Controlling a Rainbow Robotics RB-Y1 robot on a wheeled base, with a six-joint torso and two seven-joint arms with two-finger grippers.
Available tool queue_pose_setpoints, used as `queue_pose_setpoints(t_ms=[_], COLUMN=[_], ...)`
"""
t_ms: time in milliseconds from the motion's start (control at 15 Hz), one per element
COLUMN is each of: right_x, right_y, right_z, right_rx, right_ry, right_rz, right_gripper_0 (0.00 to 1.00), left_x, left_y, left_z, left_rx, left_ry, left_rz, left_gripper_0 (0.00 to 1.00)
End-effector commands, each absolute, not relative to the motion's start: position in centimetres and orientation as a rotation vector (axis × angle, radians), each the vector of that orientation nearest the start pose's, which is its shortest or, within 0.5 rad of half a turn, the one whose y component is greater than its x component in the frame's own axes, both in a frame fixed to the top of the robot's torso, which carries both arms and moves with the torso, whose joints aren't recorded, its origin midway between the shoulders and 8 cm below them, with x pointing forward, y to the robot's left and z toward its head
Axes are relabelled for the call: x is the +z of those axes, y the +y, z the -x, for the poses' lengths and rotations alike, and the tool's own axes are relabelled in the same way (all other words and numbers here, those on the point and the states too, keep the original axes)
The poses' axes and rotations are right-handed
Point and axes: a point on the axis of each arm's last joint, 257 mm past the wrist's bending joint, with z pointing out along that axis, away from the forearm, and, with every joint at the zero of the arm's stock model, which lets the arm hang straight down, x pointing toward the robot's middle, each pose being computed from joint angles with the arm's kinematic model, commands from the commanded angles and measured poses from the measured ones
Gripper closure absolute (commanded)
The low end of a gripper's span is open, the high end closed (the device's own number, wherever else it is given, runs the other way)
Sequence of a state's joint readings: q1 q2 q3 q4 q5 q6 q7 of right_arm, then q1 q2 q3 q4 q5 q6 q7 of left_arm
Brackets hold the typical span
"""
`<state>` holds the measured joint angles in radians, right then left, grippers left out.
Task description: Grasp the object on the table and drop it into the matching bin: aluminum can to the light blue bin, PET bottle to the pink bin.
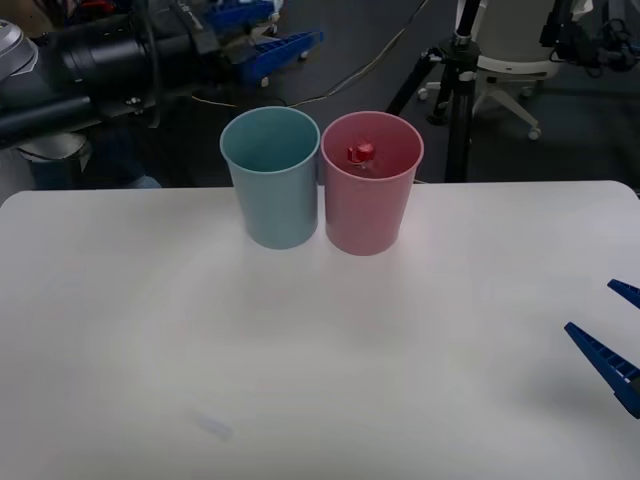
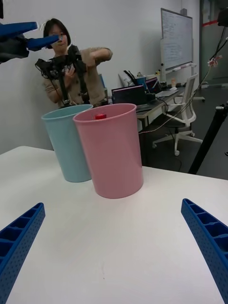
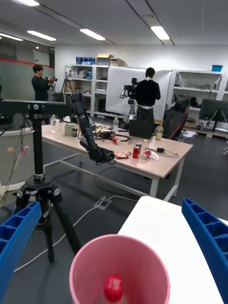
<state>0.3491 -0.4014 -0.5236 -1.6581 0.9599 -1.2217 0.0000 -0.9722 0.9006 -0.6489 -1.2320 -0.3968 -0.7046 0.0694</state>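
Observation:
The PET bottle stands inside the pink bin [image 1: 370,205], with only its red cap [image 1: 360,153] showing above the rim; the cap [image 3: 113,287] also shows from above in the left wrist view. The light blue bin [image 1: 272,200] touches the pink bin's left side near the table's [image 1: 150,330] far edge. My left gripper [image 1: 270,30] hangs open behind and above the bins, holding nothing. My right gripper [image 1: 618,325] is open low over the table's right edge, pointed toward the pink bin [image 2: 114,156], with nothing between its fingers.
A black tripod [image 1: 455,90] stands on the floor just behind the pink bin, with a white office chair [image 1: 510,70] beyond it. Wide bare tabletop lies in front of the bins.

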Motion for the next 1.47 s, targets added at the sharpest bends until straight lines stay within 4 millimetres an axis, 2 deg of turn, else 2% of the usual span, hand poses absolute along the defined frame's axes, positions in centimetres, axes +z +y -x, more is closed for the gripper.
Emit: queue_pose_setpoints(t_ms=[67,467,800,1067,1267,1467], right_x=[-16.9,-16.9,-16.9,-16.9,-16.9,-16.9], right_y=[-33.0,-33.0,-33.0,-33.0,-33.0,-33.0], right_z=[-34.2,-34.2,-34.2,-34.2,-34.2,-34.2], right_rx=[0.567,0.567,0.567,0.567,0.567,0.567], right_ry=[1.441,1.441,1.441,1.441,1.441,1.441], right_rz=[0.465,0.465,0.465,0.465,0.465,0.465], right_gripper_0=[0.00,0.00,0.00,0.00,0.00,0.00], left_x=[6.4,2.8,1.7,0.1,-1.8,-3.6], left_y=[11.3,18.7,24.1,26.8,27.6,28.2], left_z=[-55.9,-54.8,-52.8,-49.6,-46.4,-44.4], left_rx=[-0.806,-0.703,-0.649,-0.621,-0.637,-0.564], left_ry=[1.263,1.301,1.302,1.316,1.335,1.318], left_rz=[-0.855,-0.820,-0.787,-0.760,-0.740,-0.746], left_gripper_0=[0.00,0.00,0.00,0.00,0.00,0.00])
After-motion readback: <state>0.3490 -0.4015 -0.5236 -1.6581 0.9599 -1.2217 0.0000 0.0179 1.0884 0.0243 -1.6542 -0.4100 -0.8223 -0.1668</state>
